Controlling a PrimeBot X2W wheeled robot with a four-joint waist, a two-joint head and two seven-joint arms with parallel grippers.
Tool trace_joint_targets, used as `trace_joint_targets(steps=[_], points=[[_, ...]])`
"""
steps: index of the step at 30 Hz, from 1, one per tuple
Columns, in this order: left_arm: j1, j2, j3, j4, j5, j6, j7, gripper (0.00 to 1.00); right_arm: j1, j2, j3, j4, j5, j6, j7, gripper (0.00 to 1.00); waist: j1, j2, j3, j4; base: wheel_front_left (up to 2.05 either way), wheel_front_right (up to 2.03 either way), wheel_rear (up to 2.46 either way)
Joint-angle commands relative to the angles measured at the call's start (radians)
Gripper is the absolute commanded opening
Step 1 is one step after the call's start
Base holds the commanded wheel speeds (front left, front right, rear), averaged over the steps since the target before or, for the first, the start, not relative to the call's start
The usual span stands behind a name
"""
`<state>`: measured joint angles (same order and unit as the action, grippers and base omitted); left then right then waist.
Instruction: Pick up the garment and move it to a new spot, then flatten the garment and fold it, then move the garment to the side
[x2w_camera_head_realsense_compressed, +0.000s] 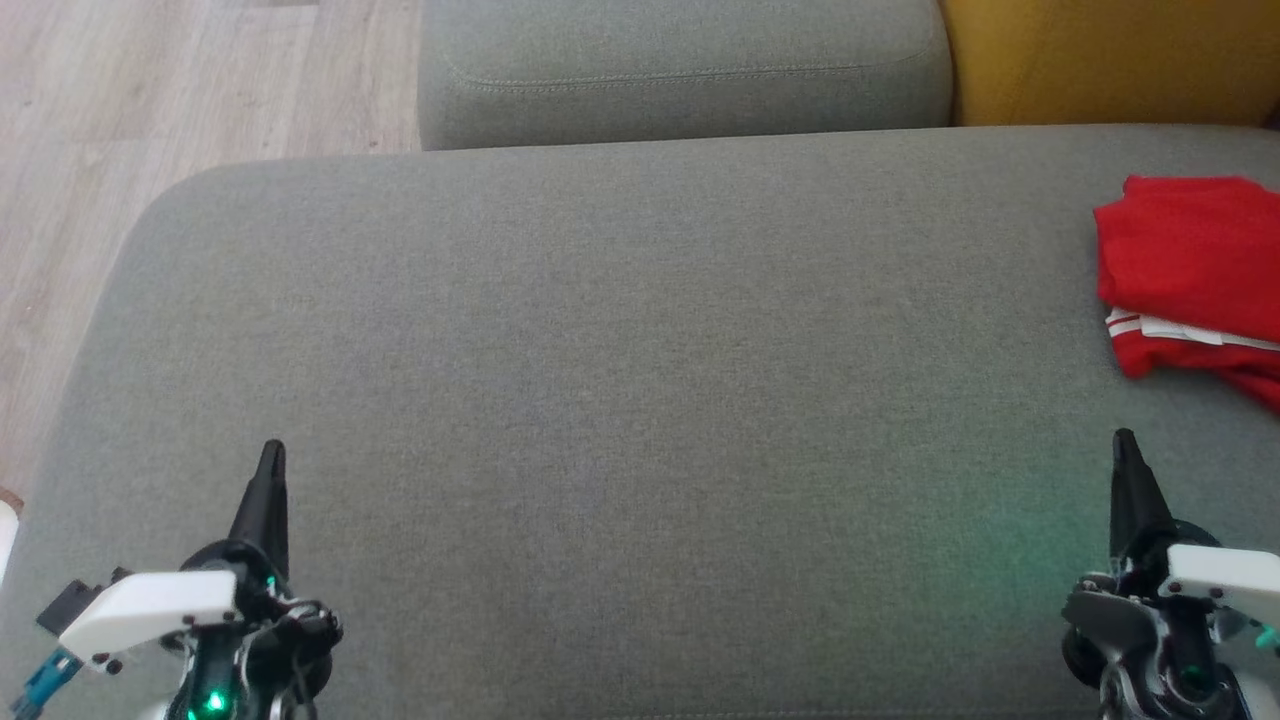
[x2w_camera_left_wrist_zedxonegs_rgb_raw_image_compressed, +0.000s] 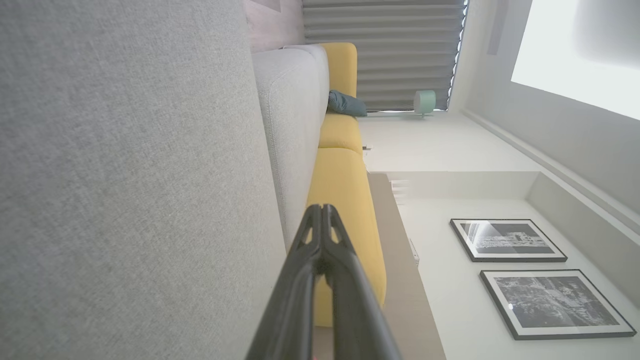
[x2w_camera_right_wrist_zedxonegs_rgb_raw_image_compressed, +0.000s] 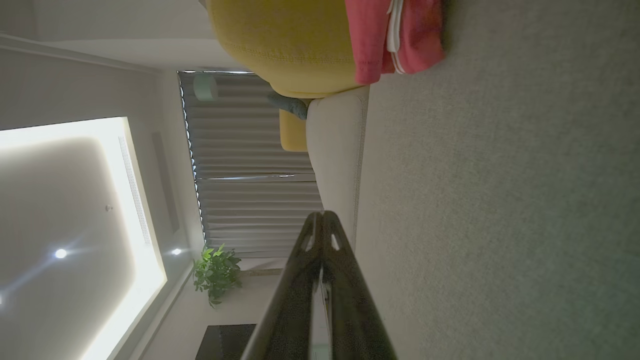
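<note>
A red garment (x2w_camera_head_realsense_compressed: 1195, 270) with white stripes lies folded at the far right of the grey sofa seat (x2w_camera_head_realsense_compressed: 620, 400), partly cut off by the head view's right edge. It also shows as a red bundle (x2w_camera_right_wrist_zedxonegs_rgb_raw_image_compressed: 395, 37) at the top of the right wrist view. My left gripper (x2w_camera_head_realsense_compressed: 271, 462) rests shut at the lower left, holding nothing, its tips together (x2w_camera_left_wrist_zedxonegs_rgb_raw_image_compressed: 321, 212). At the lower right my right gripper (x2w_camera_head_realsense_compressed: 1124, 447) is shut too and holds nothing, its tips closed (x2w_camera_right_wrist_zedxonegs_rgb_raw_image_compressed: 322, 218). It sits below the garment, well apart from it.
A grey back cushion (x2w_camera_head_realsense_compressed: 680, 70) and a yellow cushion (x2w_camera_head_realsense_compressed: 1110, 55) stand behind the seat. Wooden floor (x2w_camera_head_realsense_compressed: 150, 110) lies off the seat's rounded left edge. Wide bare seat stretches between my grippers.
</note>
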<state>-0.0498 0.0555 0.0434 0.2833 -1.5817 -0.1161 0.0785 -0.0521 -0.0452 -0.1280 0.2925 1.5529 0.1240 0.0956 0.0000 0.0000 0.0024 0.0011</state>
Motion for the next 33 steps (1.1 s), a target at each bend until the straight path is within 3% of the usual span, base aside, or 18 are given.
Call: trace_joint_targets(steps=[1, 33], points=[[-0.054, 0.013, 0.04, -0.038, -0.028, -0.011, 0.009, 0.0, -0.055, -0.005, 0.016, -0.045, 0.035, 0.007, 0.013, 0.0, 0.0, 0.0, 0.0, 0.0, 0.0, 0.0, 0.0], [-0.057, 0.007, 0.054, -0.039, -0.041, -0.015, 0.021, 0.0, -0.056, -0.005, 0.014, -0.048, 0.056, 0.007, 0.018, 0.0, 0.0, 0.0, 0.001, -0.001, 0.0, 0.0, 0.0]])
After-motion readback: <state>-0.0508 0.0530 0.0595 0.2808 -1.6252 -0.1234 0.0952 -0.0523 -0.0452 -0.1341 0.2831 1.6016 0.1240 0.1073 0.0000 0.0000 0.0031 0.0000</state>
